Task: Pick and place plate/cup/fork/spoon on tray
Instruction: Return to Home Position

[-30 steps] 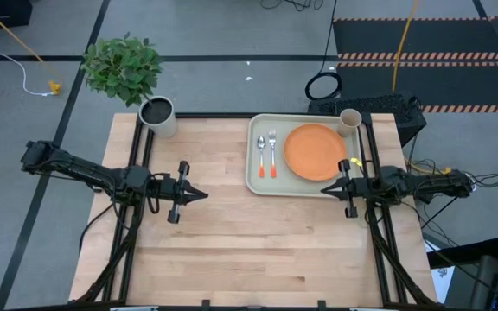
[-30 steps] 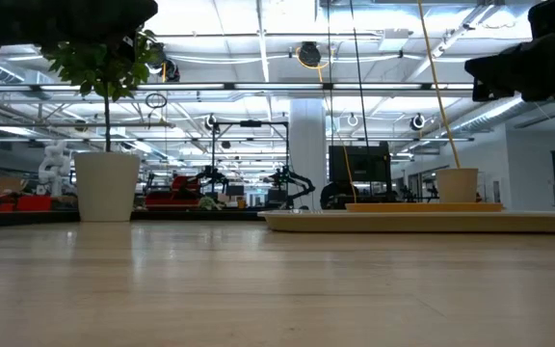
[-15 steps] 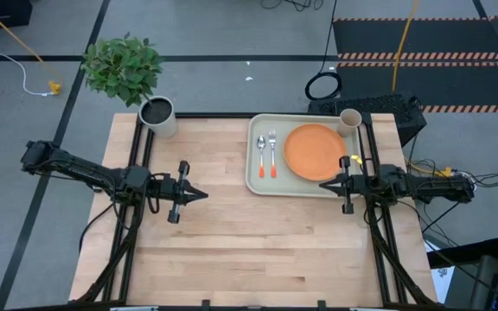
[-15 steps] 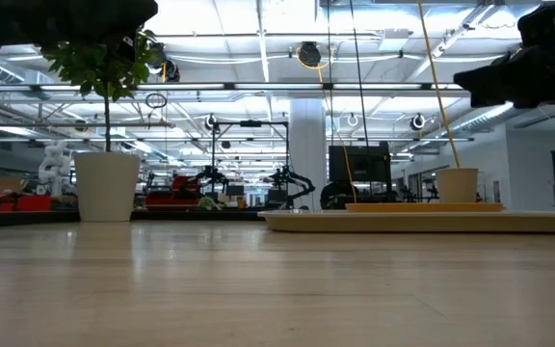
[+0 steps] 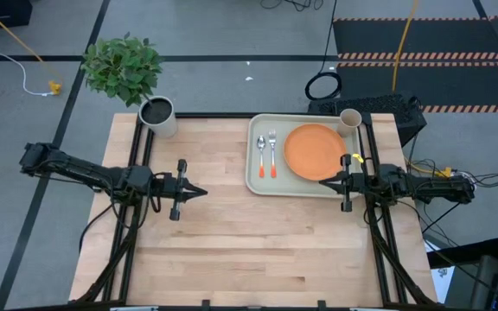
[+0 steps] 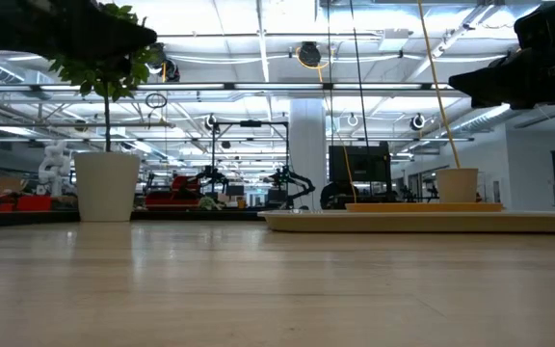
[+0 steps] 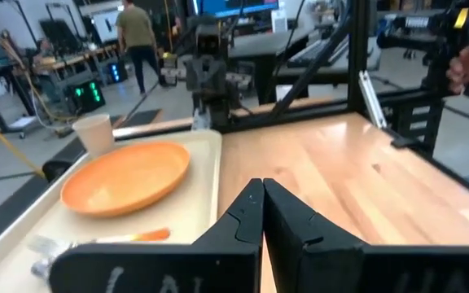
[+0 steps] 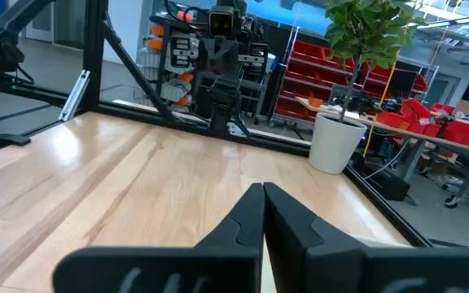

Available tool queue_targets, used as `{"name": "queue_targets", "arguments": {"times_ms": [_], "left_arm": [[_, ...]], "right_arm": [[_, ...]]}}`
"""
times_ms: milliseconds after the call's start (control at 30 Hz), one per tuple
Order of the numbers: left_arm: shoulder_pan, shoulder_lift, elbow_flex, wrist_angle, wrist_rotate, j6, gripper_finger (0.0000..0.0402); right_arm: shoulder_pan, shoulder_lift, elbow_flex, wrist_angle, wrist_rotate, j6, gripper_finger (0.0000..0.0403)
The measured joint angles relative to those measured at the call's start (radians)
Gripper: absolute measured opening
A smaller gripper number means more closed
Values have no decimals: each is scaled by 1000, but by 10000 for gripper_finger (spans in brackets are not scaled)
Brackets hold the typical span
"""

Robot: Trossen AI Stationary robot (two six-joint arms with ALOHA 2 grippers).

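Tray [image 5: 255, 177] sits at table's [image 5: 232, 250] far right. On it we see plate [image 5: 315, 152] in middle, cup [image 5: 350, 119] at far right corner, fork [image 5: 261, 154] and spoon [image 5: 272, 152] side by side left of plate, handles toward near edge; in left wrist view their metal ends blur, so which is which there we cannot tell. Left gripper [image 5: 201, 193] hovers over bare wood left of tray, fingers pressed together, empty. Right gripper [image 5: 325, 183] at tray's near right rim, fingers pressed together, empty. Potted plant [image 5: 156, 112] at far left corner.
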Motion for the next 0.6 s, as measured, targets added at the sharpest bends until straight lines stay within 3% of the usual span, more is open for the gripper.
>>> {"name": "queue_targets", "arguments": {"times_ms": [167, 600], "left_arm": [[13, -36, -12, -66, 1, 4, 4], [77, -267, -211, 26, 40, 10, 3]], "right_arm": [[0, 0, 0, 1, 1, 0, 0], [0, 0, 0, 3, 2, 0, 0]]}}
